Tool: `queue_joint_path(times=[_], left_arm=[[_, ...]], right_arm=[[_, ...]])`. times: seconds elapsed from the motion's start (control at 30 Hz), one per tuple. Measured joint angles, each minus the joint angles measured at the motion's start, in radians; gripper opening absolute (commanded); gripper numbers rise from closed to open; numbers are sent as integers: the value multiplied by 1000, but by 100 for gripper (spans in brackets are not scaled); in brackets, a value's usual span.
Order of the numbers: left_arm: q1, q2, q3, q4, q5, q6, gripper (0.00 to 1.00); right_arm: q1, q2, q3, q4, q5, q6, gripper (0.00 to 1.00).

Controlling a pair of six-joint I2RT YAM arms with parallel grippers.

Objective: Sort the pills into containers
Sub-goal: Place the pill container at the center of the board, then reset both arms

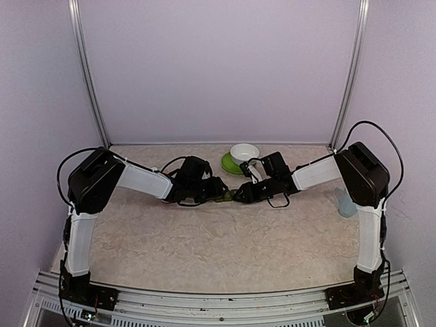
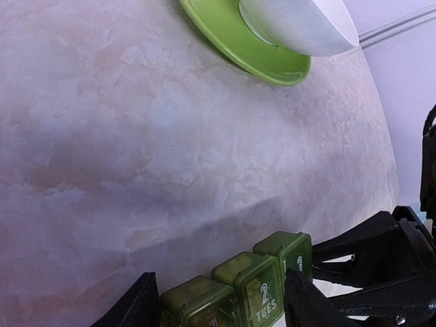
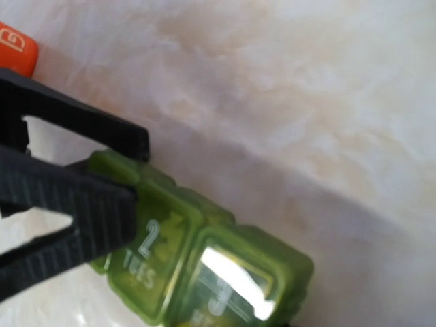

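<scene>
The containers (image 1: 228, 197) are a dark green strip of three joined lidded compartments, held off the table mid-table between both arms. In the left wrist view the containers (image 2: 259, 286) sit between my left gripper's (image 2: 219, 286) black fingers, lids shut, "2 TUES" readable. My left gripper (image 1: 219, 193) is part open across the strip near compartments 1 and 2; its fingers (image 3: 82, 204) clamp the containers (image 3: 204, 252) in the right wrist view. My right gripper (image 1: 240, 195) reaches compartment 3 from the right, but its fingertips are hidden. No pills are in view.
A white bowl (image 1: 244, 151) stands on a green plate (image 1: 228, 163) just behind the grippers; the left wrist view also catches the bowl (image 2: 300, 24) and plate (image 2: 231, 37). An orange object (image 3: 13, 48) lies near the left arm. A pale blue item (image 1: 344, 203) sits at the right.
</scene>
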Motion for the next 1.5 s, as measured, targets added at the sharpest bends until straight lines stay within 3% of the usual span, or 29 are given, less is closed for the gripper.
queue_joint_path(times=[0.2,0.37,0.63,0.77,1.23,1.5], left_arm=[[-2,33,61,-29,-1,10,61],[-2,39,73,-37,-3,17,67],[2,12,44,-31,-13,26,87],[12,-60,-11,-54,-36,37,98],[22,-425,-13,-193,-181,238,99],[79,-774,-79,-295,-298,364,99]], right_arm=[[-8,-6,-13,0,2,0,39],[-8,-10,-19,1,2,0,46],[-17,-48,-41,-5,16,-4,74],[-32,-127,-85,-19,29,-9,99],[-92,-508,-192,-142,163,-61,100],[-120,-781,-224,-273,435,-134,100]])
